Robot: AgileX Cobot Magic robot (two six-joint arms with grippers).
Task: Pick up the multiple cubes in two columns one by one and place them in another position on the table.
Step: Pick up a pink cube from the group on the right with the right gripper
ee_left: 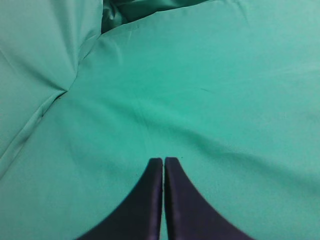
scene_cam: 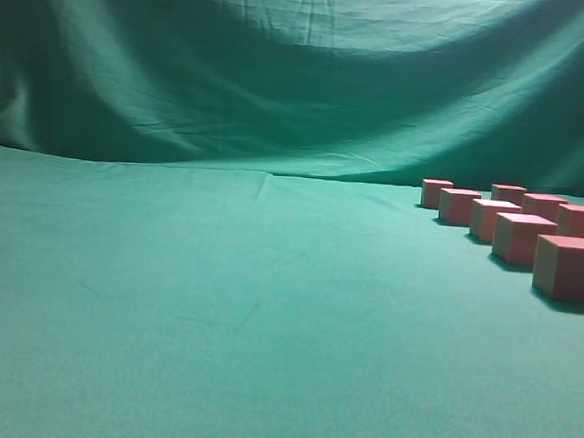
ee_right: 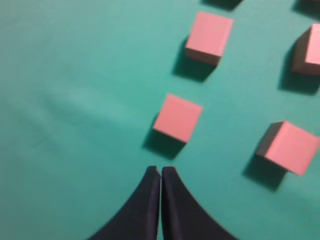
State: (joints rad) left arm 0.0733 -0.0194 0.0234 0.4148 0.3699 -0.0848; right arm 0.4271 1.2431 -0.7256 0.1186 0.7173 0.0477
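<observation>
Right pincer (ee_right: 160, 171) closed, empty, seemingly above table (ee_right: 75, 125), near cube (ee_right: 177, 117).

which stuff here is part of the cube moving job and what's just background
Part of the job:
- the cubes, set in two columns at the right of the table
- the table, where they get placed
- right gripper, fingers shut, just short of the nearest cube
- left gripper, fingers shut, over bare cloth

Just there:
- draped green backdrop

The exterior view looks low along the table (scene_cam: 214, 324) toward the backdrop (scene_cam: 282, 68); both wrist views face down, close; exterior and right wrist share the cubes (ee_right: 177, 117).
</observation>
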